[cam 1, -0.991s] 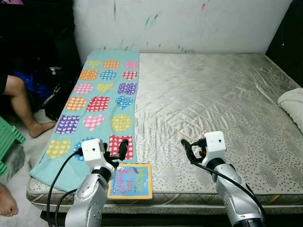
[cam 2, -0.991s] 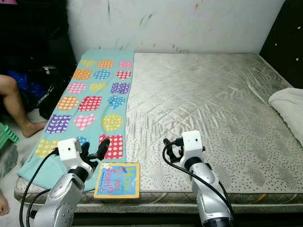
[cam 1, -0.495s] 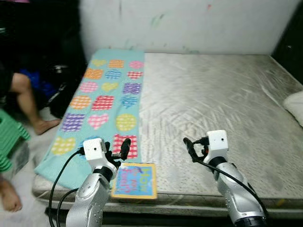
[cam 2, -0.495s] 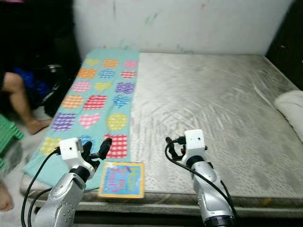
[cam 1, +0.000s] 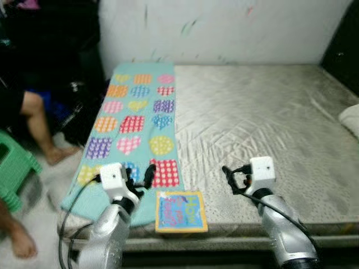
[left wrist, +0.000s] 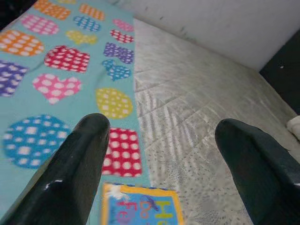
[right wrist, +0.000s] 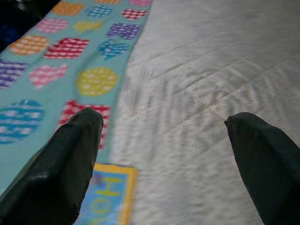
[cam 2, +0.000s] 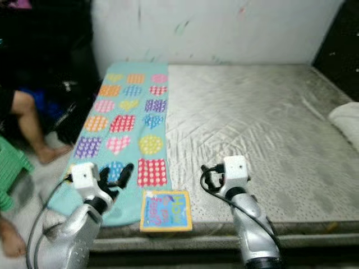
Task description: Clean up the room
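Far left you've got a person's leg [cam 1: 35, 120] by the bedside, foot on the floor, and a green stool [cam 1: 14, 171] at the frame edge near it. Dark bags sit against the wall behind.

Next, the teal blanket [cam 1: 137, 120] with coloured dotted hearts and circles runs down the left side of the bed, its near end draping over the mattress edge. Your left hand [cam 1: 139, 178] hovers over that near end, fingers spread wide, holding nothing; in the left wrist view both black fingers [left wrist: 77, 164] frame the blanket and the book's top edge.

The book [cam 1: 180, 211], blue cover with yellow border, lies flat at the front edge of the mattress [cam 1: 269, 117], just right of the blanket's near corner and touching or slightly overlapping it, can't tell which. It sits between your two hands, closer to the left one.

Right hand [cam 1: 234, 179] hovers above bare mattress, right of the book, fingers wide apart and empty. The right wrist view shows its fingers [right wrist: 70, 159] straddling the quilted surface with the book's corner [right wrist: 105, 199] low between them.

Far right, a pale pillow or folded cloth [cam 1: 350, 117] lies at the mattress edge. Views are a bit blurred.
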Controlling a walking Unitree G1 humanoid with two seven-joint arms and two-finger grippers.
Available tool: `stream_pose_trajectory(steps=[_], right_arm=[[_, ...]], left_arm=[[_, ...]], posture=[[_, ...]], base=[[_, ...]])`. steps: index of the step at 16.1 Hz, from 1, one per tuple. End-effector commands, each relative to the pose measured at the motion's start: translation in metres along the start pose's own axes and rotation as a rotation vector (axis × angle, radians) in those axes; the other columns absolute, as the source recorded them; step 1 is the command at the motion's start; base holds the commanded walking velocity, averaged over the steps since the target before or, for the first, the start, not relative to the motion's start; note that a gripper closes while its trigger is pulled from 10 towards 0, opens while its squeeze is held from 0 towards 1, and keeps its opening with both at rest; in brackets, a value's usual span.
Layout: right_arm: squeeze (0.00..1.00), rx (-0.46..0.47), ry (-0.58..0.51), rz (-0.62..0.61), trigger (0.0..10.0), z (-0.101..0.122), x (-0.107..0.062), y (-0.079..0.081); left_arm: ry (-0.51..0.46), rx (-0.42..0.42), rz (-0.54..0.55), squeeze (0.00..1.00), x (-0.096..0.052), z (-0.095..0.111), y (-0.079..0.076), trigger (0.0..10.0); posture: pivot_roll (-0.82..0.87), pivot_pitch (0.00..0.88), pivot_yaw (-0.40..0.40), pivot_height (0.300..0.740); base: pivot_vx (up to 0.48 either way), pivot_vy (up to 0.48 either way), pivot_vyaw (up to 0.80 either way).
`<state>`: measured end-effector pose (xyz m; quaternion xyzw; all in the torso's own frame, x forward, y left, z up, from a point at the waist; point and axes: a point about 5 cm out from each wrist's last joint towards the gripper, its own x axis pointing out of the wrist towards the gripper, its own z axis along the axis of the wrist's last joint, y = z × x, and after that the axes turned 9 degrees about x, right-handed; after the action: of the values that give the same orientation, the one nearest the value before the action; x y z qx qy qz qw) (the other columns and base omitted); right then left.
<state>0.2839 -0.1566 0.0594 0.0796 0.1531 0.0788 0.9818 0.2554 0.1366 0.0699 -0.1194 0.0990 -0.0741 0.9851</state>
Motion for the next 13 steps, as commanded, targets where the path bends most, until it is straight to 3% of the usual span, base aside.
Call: stream_pose_trajectory(steps=[1, 10, 13], right_arm=[[0.0, -0.012, -0.013, 0.012, 10.0, 0.006, 0.0019, 0.0009], [0.0, -0.033, -0.03, 0.003, 10.0, 0.0091, 0.0027, -0.0016], [0.0, -0.019, -0.033, -0.016, 10.0, 0.0096, 0.0031, -0.0041]], left_arm=[[-0.012, 0.004, -0.001, 0.0, 0.0002, 0.0021, -0.0009, 10.0], [-0.031, 0.014, -0.013, 0.0, 0.0014, 0.0045, -0.0008, 10.0], [-0.031, 0.018, -0.017, 0.0, 0.0017, 0.0044, -0.001, 10.0]], posture=[[-0.1, 0.0, -0.013, 0.74], [-0.1, 0.0, -0.012, 0.74], [-0.1, 0.0, -0.012, 0.74]], base=[[0.0, 0.0, 0.0], [0.0, 0.0, 0.0], [0.33, 0.0, 0.0]])
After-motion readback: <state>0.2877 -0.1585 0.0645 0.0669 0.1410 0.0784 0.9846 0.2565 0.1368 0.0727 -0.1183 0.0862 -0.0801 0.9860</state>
